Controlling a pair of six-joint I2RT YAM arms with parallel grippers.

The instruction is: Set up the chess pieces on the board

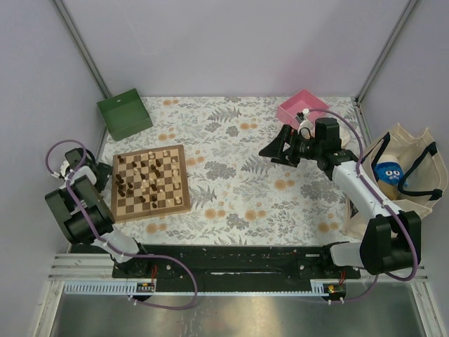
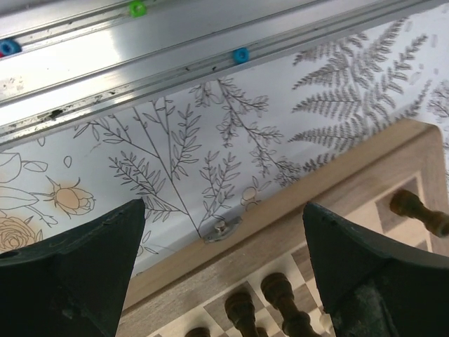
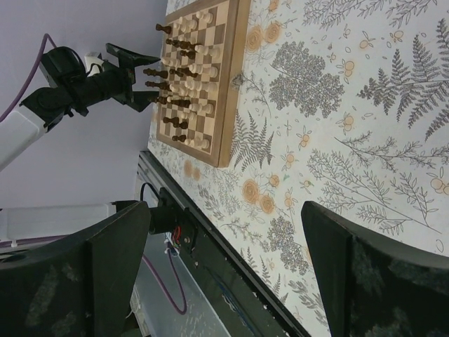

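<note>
Along the left edge of the table, the left gripper (image 1: 106, 177) hovers just beside the board (image 1: 179, 205), fingers spread wide and holding nothing. Its wrist view looks down over the board's left border at a few dark pieces. The board lies flat at the near left of the flowered cloth (image 1: 231, 168), with a green box (image 1: 124, 114) beyond it. The chess pieces (image 1: 144, 179) are all on it as far as I can see, dark ones mostly toward the left and pale ones toward the right. Many stand scattered over the middle squares and not in tidy end rows, so I judge the sorting barely begun, with most pieces left to place. Well to the right, the right gripper (image 1: 272, 142) hangs above bare cloth, its fingers apart and empty, far from the board. A pink box (image 1: 303, 107) and a cloth bag (image 1: 407, 151) sit beyond it.
</note>
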